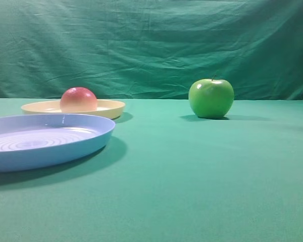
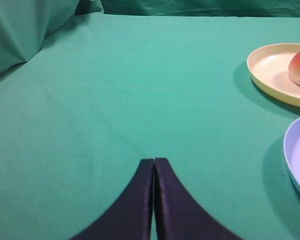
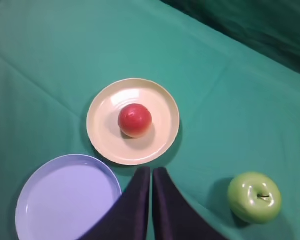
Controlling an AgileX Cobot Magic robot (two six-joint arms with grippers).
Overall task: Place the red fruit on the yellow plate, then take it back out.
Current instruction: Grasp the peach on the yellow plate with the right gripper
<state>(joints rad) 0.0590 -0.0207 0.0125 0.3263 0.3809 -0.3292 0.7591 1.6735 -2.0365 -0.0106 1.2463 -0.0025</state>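
A green cloth-covered bench (image 3: pixel 50 60) carries a ringed light blue plastic plate (image 3: pixel 65 200), then the shallow round cream-yellow plastic plate (image 3: pixel 162 102), near the cloth's middle. The rounded red fruit (image 3: pixel 135 120) rests on it: placing looks done, removal remains. Left gripper (image 2: pixel 154 165) and right gripper (image 3: pixel 151 172) have their jaws together, empty. A shiny green apple (image 3: pixel 254 196) sits apart.

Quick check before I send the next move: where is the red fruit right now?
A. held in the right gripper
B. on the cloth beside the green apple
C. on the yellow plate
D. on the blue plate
C: the red fruit sits near the middle of the yellow plate, and the right gripper is shut and empty above it.
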